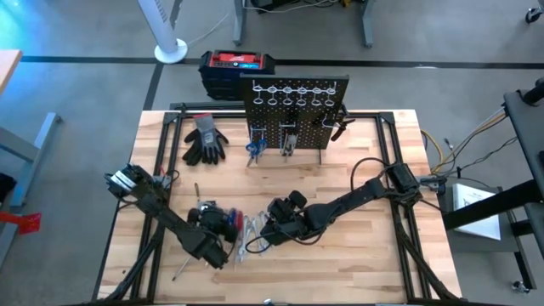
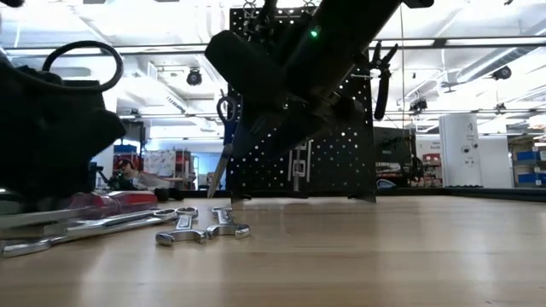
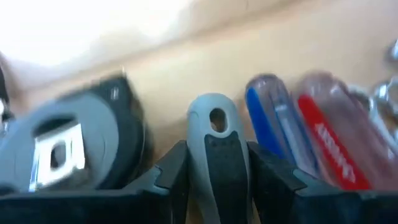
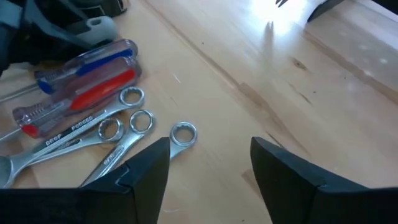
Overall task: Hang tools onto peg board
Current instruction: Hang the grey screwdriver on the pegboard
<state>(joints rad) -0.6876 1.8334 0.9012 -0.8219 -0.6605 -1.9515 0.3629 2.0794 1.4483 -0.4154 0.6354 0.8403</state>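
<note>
The black peg board [image 1: 296, 106] stands upright at the table's far middle, with scissors [image 2: 226, 128] and pliers [image 2: 381, 77] hanging on it. On the table near the middle lie a blue screwdriver [image 3: 273, 118], a red one [image 4: 93, 93], several silver wrenches [image 4: 106, 134] and a tool with a grey-and-black handle [image 3: 217, 143]. My left gripper [image 3: 217, 152] is shut on that handle. My right gripper [image 4: 211, 158] hovers open over the wrenches' ring ends, holding nothing. My left gripper has the grey-and-black handle between its two fingers, one finger [image 3: 171, 171] on each long side. The fingers slant down and lie along the handle. The handle's rounded end with the hole [image 3: 216, 118] sticks out past the fingertips. It lies beside the screwdrivers on the table.
Grey-black work gloves [image 1: 204, 140] lie at the far left of the table, and a red-topped black box [image 1: 236, 68] stands behind the peg board. A round grey-and-black object [image 3: 81, 149] sits right beside my left gripper. Bare wood lies on the table's right half.
</note>
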